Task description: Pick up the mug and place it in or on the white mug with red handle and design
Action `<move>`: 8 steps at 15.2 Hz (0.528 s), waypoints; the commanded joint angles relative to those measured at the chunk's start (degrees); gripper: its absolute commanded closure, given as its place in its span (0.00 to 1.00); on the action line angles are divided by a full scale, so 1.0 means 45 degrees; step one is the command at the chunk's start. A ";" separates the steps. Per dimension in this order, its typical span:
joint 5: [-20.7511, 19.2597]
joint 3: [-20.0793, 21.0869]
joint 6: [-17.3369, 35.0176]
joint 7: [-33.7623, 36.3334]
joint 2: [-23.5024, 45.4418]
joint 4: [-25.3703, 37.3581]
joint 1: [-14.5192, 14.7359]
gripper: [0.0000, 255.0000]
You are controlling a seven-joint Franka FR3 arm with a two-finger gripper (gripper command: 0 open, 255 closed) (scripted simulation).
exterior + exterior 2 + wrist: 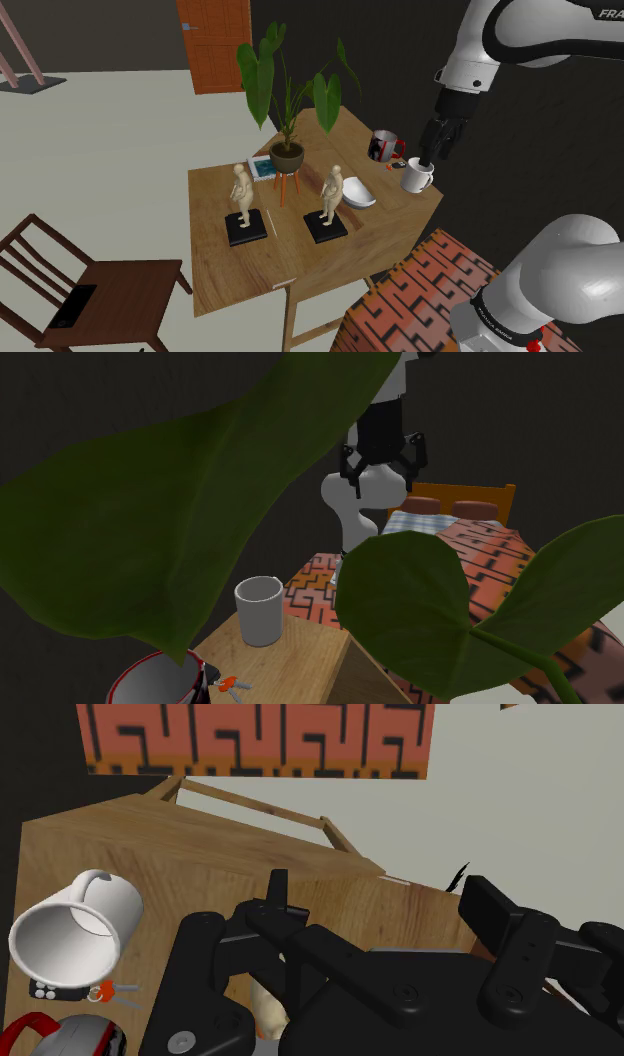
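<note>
jaws: wide open, fingers [276, 894] well apart, nothing between them, nothing touched
gripper: [430, 152] hangs over the table's [230, 285] right corner in the shoulder view, just above the white mug [417, 176] and clear of it; also seen at [382, 470] and [380, 904]
arm: comes in from 1 o'clock in the shoulder view, wrist bent down, hand pointing toward 7 o'clock
white mug: upright on the table by the corner edge, at 7 o'clock from the gripper in the shoulder view – plain, open mouth up [260, 610]; wrist view has it off to one side of the fingers, not between them [75, 929]
red-handled mug: [385, 147] on the table at 10 o'clock from the white mug in the shoulder view, near it but apart; red rim seen at [150, 672] and [70, 1039]
keys: [232, 685] small set with an orange tag, on the table between the two mugs
bowl: [357, 192] white, at 8 o'clock from the white mug in the shoulder view
stand: [420, 290] brick-patterned box, at 5 o'clock in the shoulder view
</note>
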 commanded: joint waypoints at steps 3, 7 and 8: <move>-0.0394 -0.0383 0.0532 -0.0509 0.0329 -0.0203 -0.0209 0.00; -0.1121 -0.1164 0.1652 -0.1492 0.1177 -0.0433 -0.0610 0.00; -0.1285 -0.1360 0.1940 -0.1732 0.1428 -0.0452 -0.0706 0.00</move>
